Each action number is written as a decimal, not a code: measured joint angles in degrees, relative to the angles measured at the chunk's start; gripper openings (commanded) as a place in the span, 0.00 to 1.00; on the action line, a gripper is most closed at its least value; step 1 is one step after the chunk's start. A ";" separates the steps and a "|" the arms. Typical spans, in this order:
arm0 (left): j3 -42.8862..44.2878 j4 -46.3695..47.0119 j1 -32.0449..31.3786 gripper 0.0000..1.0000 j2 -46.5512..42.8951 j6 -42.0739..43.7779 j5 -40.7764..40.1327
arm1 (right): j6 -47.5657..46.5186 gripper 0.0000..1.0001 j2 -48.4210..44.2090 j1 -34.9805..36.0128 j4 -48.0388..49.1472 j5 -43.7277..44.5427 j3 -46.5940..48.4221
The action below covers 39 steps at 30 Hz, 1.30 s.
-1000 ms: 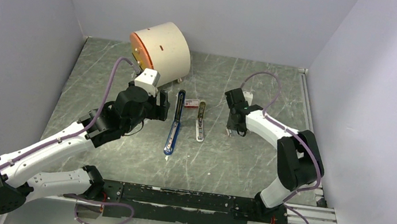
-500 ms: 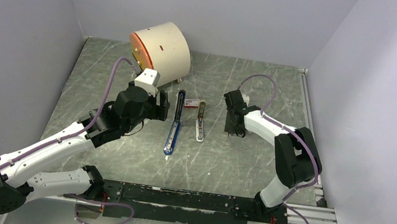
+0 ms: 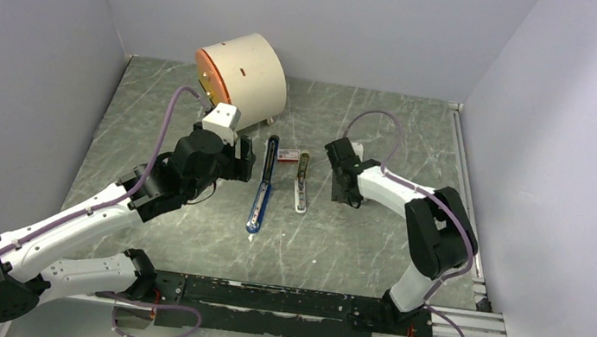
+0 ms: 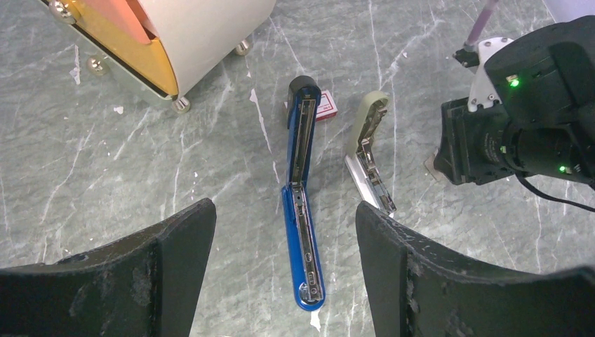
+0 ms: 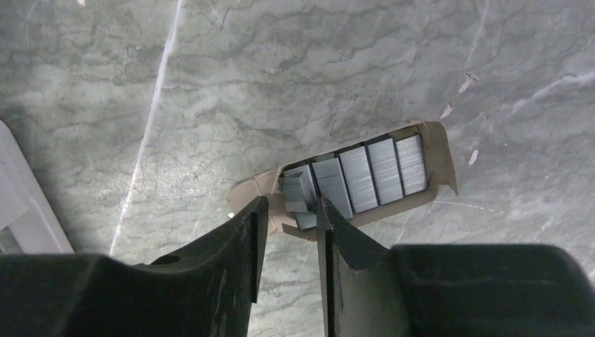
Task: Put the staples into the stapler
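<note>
The blue stapler (image 3: 262, 188) lies folded open flat on the marble table, its silver channel (image 4: 303, 239) facing up. My left gripper (image 4: 284, 209) hovers to the left of it, open wide, with nothing between its fingers. The staples (image 5: 372, 174) lie as several grey strips side by side in a torn cardboard tray (image 5: 438, 151). One loose strip (image 5: 297, 191) sits askew at the tray's left end. My right gripper (image 5: 291, 210) is at that end with its jaws a narrow gap apart, the tips at the loose strip but not clamped on it. In the top view, my right gripper (image 3: 337, 189) covers the tray.
A grey-green stapler (image 3: 301, 185) lies open just right of the blue one, with a small red and white box (image 3: 286, 156) between their far ends. A cream drum with an orange face (image 3: 242, 74) stands at the back left. Walls enclose the table on three sides.
My right gripper has shifted a little left towards the staplers and its jaws have parted slightly. The left arm and both staplers have not moved.
</note>
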 measured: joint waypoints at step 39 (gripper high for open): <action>0.00 -0.02 0.00 0.78 -0.17 0.00 0.00 | -3.19 0.24 5.68 7.91 -3.41 14.88 4.59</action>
